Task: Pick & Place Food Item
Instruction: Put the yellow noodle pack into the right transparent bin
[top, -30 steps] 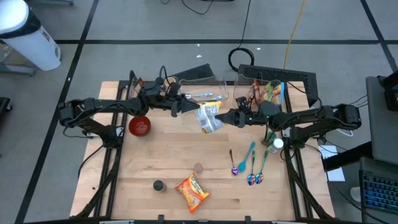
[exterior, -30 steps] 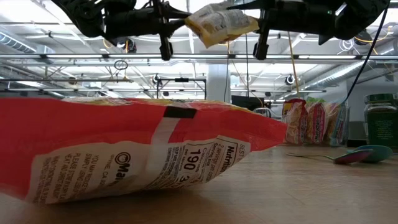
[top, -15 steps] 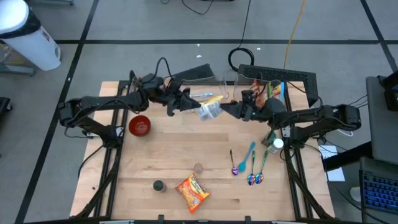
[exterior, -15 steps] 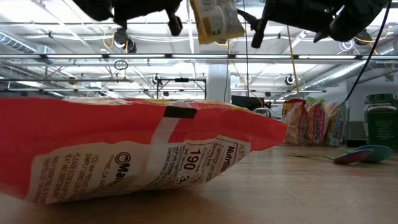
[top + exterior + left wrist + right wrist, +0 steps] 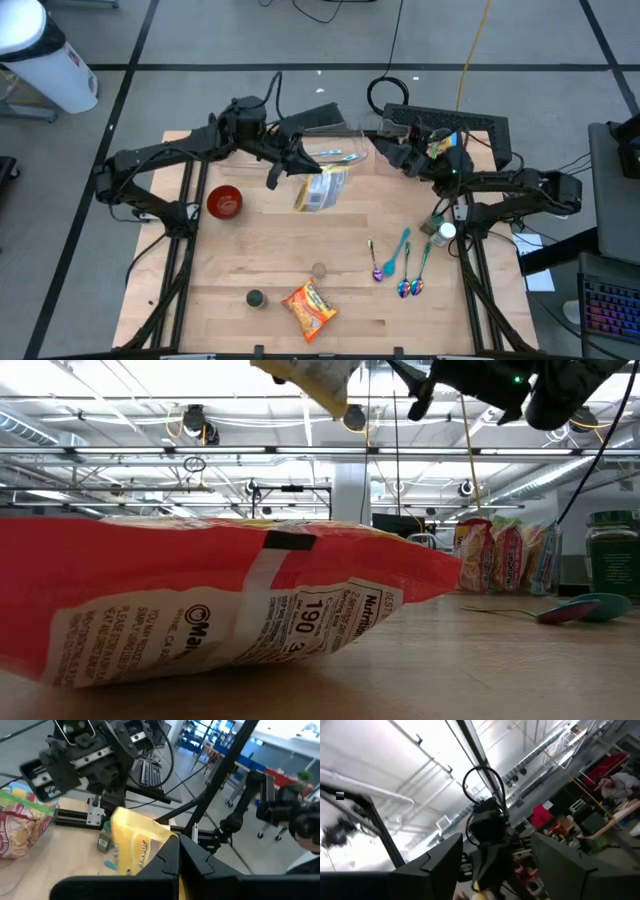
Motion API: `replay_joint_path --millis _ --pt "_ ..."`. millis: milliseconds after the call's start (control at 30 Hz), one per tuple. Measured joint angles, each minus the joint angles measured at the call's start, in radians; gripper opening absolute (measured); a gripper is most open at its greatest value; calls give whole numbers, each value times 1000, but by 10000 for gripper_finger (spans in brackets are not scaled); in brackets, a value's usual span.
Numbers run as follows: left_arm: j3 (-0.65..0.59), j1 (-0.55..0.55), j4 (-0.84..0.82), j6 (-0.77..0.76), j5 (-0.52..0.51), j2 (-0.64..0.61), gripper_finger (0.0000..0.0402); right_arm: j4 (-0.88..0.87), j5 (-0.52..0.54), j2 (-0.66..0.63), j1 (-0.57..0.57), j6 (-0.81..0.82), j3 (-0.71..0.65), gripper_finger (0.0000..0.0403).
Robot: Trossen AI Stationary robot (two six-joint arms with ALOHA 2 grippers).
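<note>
Left gripper pinches the yellow snack bag by its top edge, jaws pressed tight on the film; bag hangs free, high over the table's back half, just in front of the clear bin.

Right gripper has its jaws spread, holds nothing, sits near the bin's right side, apart from the bag.

Step, as I read it: left arm holds the bag up in place while the right gripper comes back to take hold of it. To do it well: keep the pinch firm, hold still so the bag doesn't swing, release only once the right gripper has closed on the bag.

In the left wrist view the bag sits right at the fingertips, most of it beyond them.
</note>
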Motion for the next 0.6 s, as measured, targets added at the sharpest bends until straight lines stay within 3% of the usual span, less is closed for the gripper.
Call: replay_joint_path --millis 133,267,367,600 --pt "26 0 -63 38 -1 0 1 -284 -143 -23 -16 -105 138 219" --pt "26 7 -98 59 -5 0 1 -869 -314 -6 -16 -319 405 215" --pt "26 16 -125 60 -5 0 1 -1230 -370 49 -16 -484 617 216" --pt "26 15 -187 79 -5 0 0 -1517 -460 211 16 -642 974 219"
